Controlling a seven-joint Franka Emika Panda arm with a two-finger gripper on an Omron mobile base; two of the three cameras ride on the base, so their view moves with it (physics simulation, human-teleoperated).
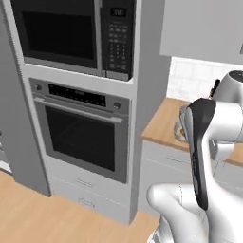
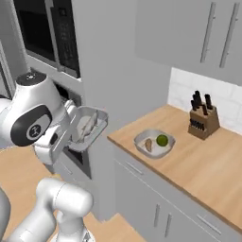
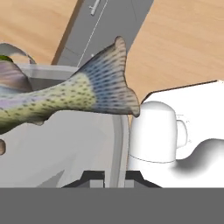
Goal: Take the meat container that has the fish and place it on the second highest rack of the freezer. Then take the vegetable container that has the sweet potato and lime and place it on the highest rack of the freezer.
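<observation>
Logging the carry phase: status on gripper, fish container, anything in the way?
Gripper shut on meat container rim, lifted off the counter. Fish lies inside. Vegetable container waits on counter. Nothing blocking.

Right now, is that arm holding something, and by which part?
Yes: the fish tray, pinched at its rim by the shut jaws, with the fish inside.

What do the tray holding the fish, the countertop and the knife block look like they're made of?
The tray looks like grey metal or hard plastic: smooth, matte, thin raised rim; the render leaves it open. The fish in it has speckled skin. The countertop looks like light wood with a faint grain. The knife block looks like darker brown wood, holding black-handled knives.
</observation>
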